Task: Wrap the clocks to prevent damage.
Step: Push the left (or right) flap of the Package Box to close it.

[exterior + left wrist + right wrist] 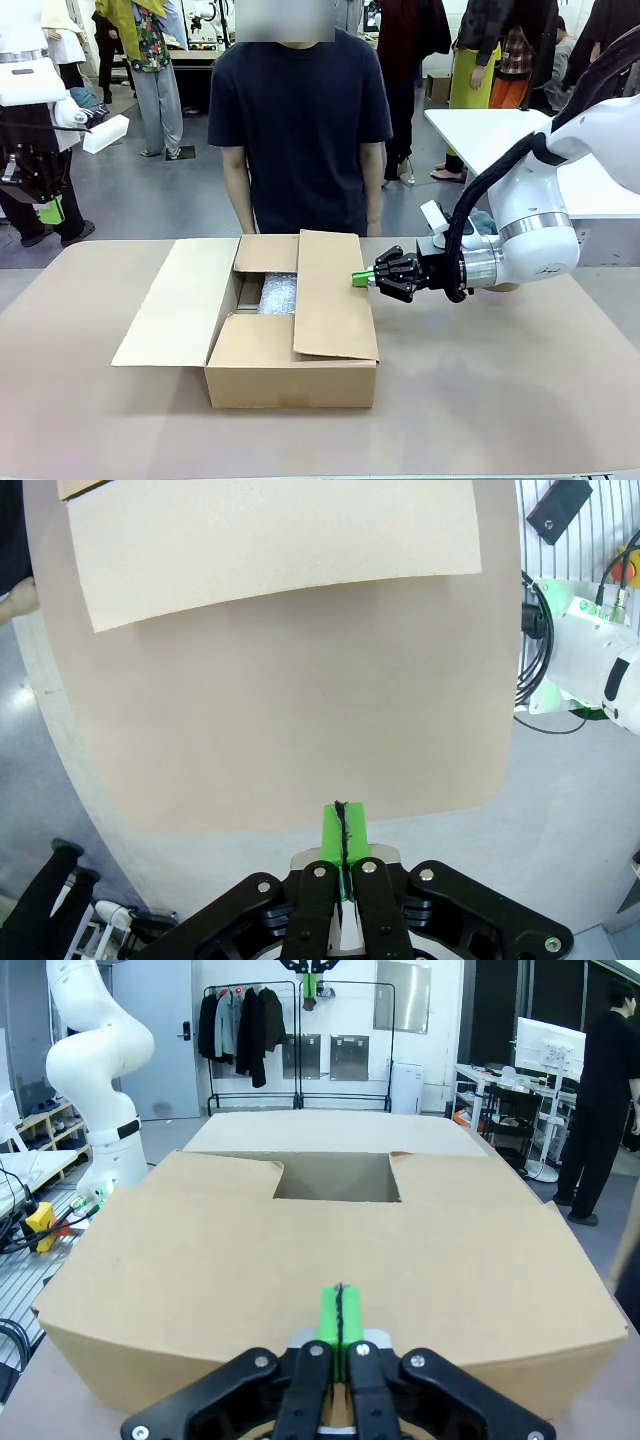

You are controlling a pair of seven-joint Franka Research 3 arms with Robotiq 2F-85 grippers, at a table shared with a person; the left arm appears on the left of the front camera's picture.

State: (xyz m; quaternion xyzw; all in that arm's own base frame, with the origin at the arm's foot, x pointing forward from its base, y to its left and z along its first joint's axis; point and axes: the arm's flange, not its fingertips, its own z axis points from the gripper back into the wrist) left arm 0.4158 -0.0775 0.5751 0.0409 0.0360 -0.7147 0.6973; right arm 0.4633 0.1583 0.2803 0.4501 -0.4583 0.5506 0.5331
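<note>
Since the right gripper (361,279), shut and empty, meets the cardboard box's (290,385) right flap (335,300), push it down flat without snagging the bubble wrap (278,293) inside.

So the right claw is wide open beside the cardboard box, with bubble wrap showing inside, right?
Not quite: the right claw is shut, its green pads pressed together, as the right wrist view shows. It is beside the cardboard box, and bubble wrap does show inside.
</note>
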